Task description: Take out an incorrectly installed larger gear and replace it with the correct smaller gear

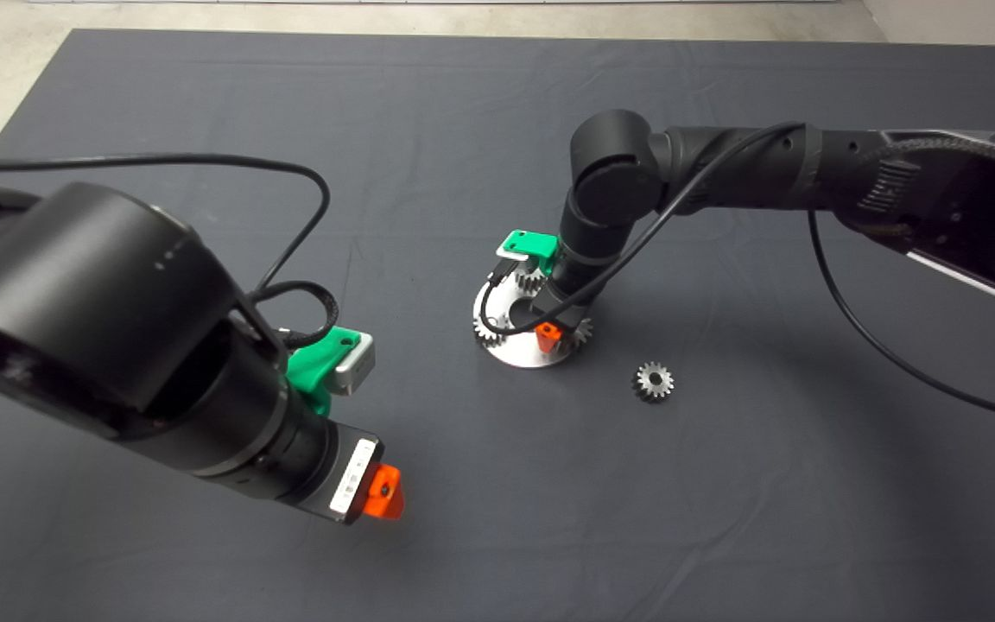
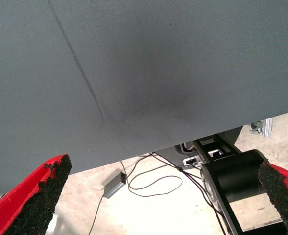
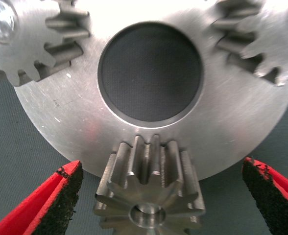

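A round steel plate (image 1: 519, 350) lies mid-mat with three gears on its rim. My right gripper (image 1: 554, 333) is lowered over its near right edge. In the right wrist view the larger gear (image 3: 151, 196), thick with coarse long teeth, sits on the plate's rim (image 3: 60, 127) between the open right gripper's (image 3: 161, 165) fingers, which stand clear on both sides. In the head view only its teeth (image 1: 582, 333) show beside the gripper. The smaller gear (image 1: 653, 380) lies loose on the mat to the plate's right. My left gripper (image 1: 385, 492) hangs open at the lower left.
Two coarse-toothed silver gears (image 3: 16, 44) (image 3: 266, 39) sit on the plate either side of its centre hole (image 3: 150, 71). Beyond the left gripper (image 2: 163, 166), the left wrist view shows the mat's edge, then floor with cables and a small grey box (image 2: 114, 185).
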{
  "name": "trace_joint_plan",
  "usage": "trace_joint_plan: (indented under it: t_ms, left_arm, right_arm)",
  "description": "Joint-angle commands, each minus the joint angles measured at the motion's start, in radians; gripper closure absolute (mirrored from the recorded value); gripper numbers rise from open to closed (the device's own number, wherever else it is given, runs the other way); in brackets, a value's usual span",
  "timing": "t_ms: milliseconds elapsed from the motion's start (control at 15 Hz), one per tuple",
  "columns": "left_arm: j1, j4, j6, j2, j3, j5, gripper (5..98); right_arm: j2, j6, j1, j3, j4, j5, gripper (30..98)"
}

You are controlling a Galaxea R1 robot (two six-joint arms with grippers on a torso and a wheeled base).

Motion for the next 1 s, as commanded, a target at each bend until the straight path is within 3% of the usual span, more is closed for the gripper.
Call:
trace_joint_plan:
  t_ms: [0, 400, 933]
  left_arm:
    - [-0.01, 0.0, -0.004, 0.001, 0.013, 0.002, 5.4]
    - [-0.01, 0.0, -0.006, 0.001, 0.013, 0.002, 5.4]
    - [-0.01, 0.0, -0.006, 0.001, 0.013, 0.002, 5.4]
  right_arm:
    - [0.006, -0.006, 0.004, -0.001, -0.033, -0.112, 42.9]
    - [0.006, -0.007, 0.001, 0.001, -0.033, -0.11, 48.3]
    - [0.011, -0.003, 0.003, 0.002, -0.034, -0.112, 62.4]
